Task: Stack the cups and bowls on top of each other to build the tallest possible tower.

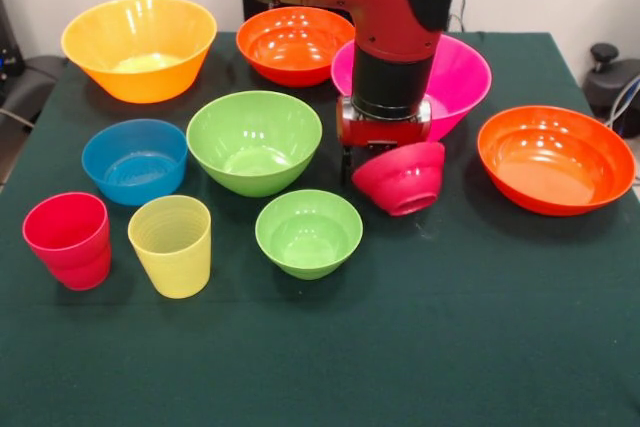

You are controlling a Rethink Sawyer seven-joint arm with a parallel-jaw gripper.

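Tabletop (420, 347) spread with loose bowls: yellow-orange (140, 47), pink (455, 72), two orange, two green, blue. Tower not begun; every stacking step left. Small red bowl (402, 177) tilted, hanging off claw (385, 147), pinched at rim. Red cup (68, 239), yellow cup (171, 244) untouched. No readable writing anywhere.

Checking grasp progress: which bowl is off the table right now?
The small red bowl, tilted and held up under the gripper. Every other bowl sits flat and upright on the table.
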